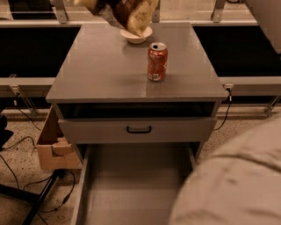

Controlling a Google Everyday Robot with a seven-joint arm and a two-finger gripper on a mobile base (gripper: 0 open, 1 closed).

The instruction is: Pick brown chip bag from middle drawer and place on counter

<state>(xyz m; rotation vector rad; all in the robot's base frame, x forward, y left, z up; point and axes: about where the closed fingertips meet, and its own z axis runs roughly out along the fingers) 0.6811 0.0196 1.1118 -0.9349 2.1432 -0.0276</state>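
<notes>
A: Tool, where?
B: Out of frame. It lies past the top edge, above the bag. Grip state: shut, holding the bag.

A: Brown chip bag?
B: The brown chip bag (127, 11) is up at the top edge, crumpled and partly cropped. One tan end points down over the white bowl (137, 36). Whether bag and bowl touch: cannot tell.

A: Table?
B: The table (96, 66) has a grey, slightly glossy top. The bowl sits at its far side. An orange soda can (157, 61) stands upright right of centre, nearer the camera, apart from the bowl.

A: Drawers?
B: The middle drawer (131, 189) is pulled out, plain grey floor showing. Above it is a drawer front (101, 130) with a black handle (138, 129).

A: Else?
B: The robot arm (237, 184) is a pale blurred mass at lower right, covering the drawer's right corner. A cardboard box (52, 149) is on the floor left of the cabinet.
</notes>
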